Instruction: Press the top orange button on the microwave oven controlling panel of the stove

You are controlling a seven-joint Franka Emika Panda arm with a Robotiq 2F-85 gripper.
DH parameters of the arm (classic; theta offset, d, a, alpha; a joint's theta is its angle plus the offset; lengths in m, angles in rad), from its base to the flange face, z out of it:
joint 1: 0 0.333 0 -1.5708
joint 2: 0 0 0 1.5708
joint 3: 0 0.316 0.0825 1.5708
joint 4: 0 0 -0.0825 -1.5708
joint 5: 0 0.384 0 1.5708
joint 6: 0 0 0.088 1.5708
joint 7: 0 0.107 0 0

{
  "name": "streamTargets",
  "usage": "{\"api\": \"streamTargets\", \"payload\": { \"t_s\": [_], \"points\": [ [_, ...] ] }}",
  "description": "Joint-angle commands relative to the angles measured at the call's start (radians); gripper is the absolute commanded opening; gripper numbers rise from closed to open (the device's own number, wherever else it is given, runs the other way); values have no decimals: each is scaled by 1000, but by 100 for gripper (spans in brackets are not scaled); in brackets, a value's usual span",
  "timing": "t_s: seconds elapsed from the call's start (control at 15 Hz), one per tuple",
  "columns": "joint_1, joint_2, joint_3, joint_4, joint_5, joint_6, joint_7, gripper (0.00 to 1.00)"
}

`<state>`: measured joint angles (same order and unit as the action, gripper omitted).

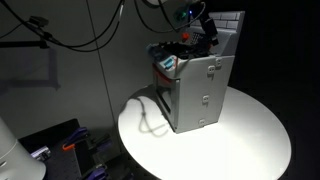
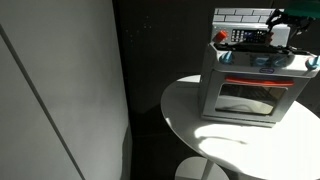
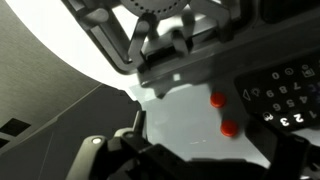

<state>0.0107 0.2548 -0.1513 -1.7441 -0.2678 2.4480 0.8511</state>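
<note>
A grey toy stove (image 1: 203,92) with an oven door (image 2: 246,97) stands on a round white table (image 1: 255,135). My gripper (image 1: 205,30) hovers at its top rear panel, as both exterior views show (image 2: 281,27). In the wrist view two orange buttons lie one above the other on a white panel, the upper (image 3: 217,100) and the lower (image 3: 230,127), beside a black keypad (image 3: 285,95). My gripper (image 3: 200,152) is close to the panel, its dark fingers spread at the bottom edge with nothing between them. No finger touches a button.
Blue knobs sit on the stove's front panel and a red knob on its rear panel. A white tiled backsplash (image 2: 240,16) rises behind the stove. Cables hang at the back (image 1: 70,35). A dark wall panel (image 2: 60,90) stands beside the table (image 2: 195,125).
</note>
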Motion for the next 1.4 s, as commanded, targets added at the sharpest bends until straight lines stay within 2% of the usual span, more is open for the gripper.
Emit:
{"api": "streamTargets", "payload": {
  "t_s": [0.0, 0.73, 1.33],
  "points": [
    [8, 32, -19, 51, -24, -30, 37, 100],
    [2, -52, -13, -24, -14, -60, 14, 100],
    [-9, -99, -1, -54, 1, -146, 0, 100]
  ]
}}
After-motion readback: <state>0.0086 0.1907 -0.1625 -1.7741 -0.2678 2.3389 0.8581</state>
